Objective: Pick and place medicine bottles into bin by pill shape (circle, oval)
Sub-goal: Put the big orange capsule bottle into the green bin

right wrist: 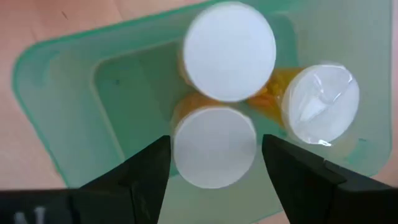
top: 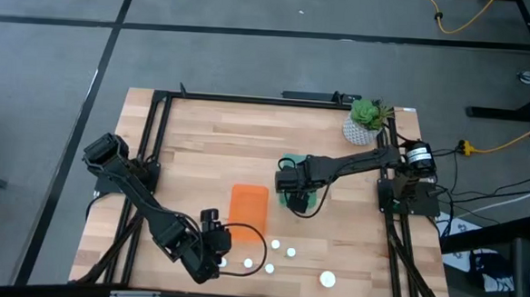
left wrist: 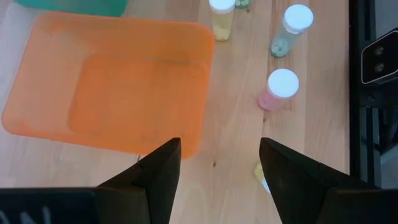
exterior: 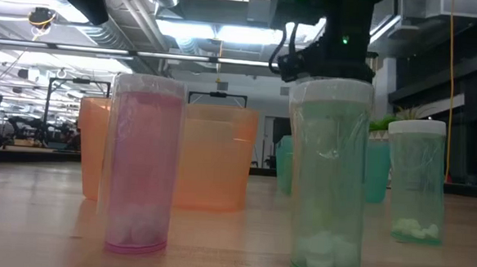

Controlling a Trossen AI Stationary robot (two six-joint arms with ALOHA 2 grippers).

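Observation:
My right gripper (top: 292, 184) hangs open over the green bin (top: 300, 203). In the right wrist view the bin (right wrist: 68, 106) holds three white-capped bottles standing upright, and my open fingers stand on either side of the nearest one (right wrist: 214, 146); I cannot see them touch it. My left gripper (top: 213, 246) is open and empty near the front edge, beside the orange bin (left wrist: 112, 87). Several white-capped bottles stand on the table before it, among them a pink one (left wrist: 277, 90), a green one (left wrist: 289, 28) and a yellow one (left wrist: 222, 18).
More bottles stand along the front of the table (top: 291, 253), one larger at the front right (top: 328, 279). A white plant pot (top: 361, 128) stands at the far right corner. In the low view a pink bottle (exterior: 142, 173) and a green one (exterior: 328, 179) stand close by.

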